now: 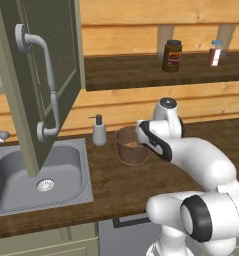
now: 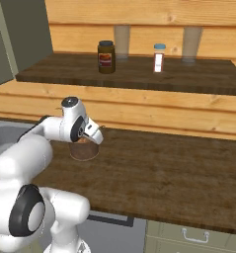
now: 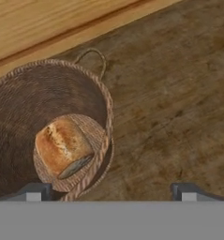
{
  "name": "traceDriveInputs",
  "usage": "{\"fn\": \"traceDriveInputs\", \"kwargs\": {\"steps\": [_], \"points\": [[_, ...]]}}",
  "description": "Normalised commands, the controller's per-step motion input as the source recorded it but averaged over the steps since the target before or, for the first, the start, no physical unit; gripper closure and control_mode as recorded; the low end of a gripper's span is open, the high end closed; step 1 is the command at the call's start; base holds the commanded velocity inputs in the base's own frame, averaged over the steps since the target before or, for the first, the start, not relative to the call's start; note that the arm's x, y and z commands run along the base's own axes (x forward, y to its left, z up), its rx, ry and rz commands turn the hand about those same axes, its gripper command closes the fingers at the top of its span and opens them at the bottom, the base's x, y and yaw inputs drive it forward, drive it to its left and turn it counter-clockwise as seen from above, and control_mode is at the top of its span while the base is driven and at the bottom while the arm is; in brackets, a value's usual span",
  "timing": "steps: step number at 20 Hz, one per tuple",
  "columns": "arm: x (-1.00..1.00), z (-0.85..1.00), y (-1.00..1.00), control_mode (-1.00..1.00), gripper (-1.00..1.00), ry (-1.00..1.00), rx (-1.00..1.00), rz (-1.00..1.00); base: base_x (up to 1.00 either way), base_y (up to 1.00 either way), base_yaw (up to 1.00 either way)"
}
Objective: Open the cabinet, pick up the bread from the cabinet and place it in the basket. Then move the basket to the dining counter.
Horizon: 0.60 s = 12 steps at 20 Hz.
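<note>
The bread (image 3: 62,146) lay on the bottom of the basket (image 3: 19,93), at about eight o'clock in the hand view, and the cabinet (image 1: 46,75) door stood open. The gripper (image 3: 111,191) hovered over the basket with its fingers spread wide and nothing between them. To carry the basket well, I judge it should come down with one finger inside and one outside the wall at three o'clock, then close firmly before lifting.

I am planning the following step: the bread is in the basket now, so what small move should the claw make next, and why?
Probably lower the open claw onto the basket rim and close. The bread already lies inside, and the claw holds nothing above it.
</note>
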Motion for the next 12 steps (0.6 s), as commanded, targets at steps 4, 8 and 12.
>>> {"fn": "traceDriveInputs", "kwargs": {"steps": [4,8,12], "points": [[0.01,-0.09,0.00,-1.00,-1.00,0.07,0.09,0.00,0.00,0.00,0.00],[0.03,-0.13,0.00,-1.00,-1.00,0.09,0.06,0.00,0.00,0.00,0.00],[0.03,-0.16,0.00,-1.00,-1.00,0.03,0.05,0.00,0.00,0.00,0.00]]}}
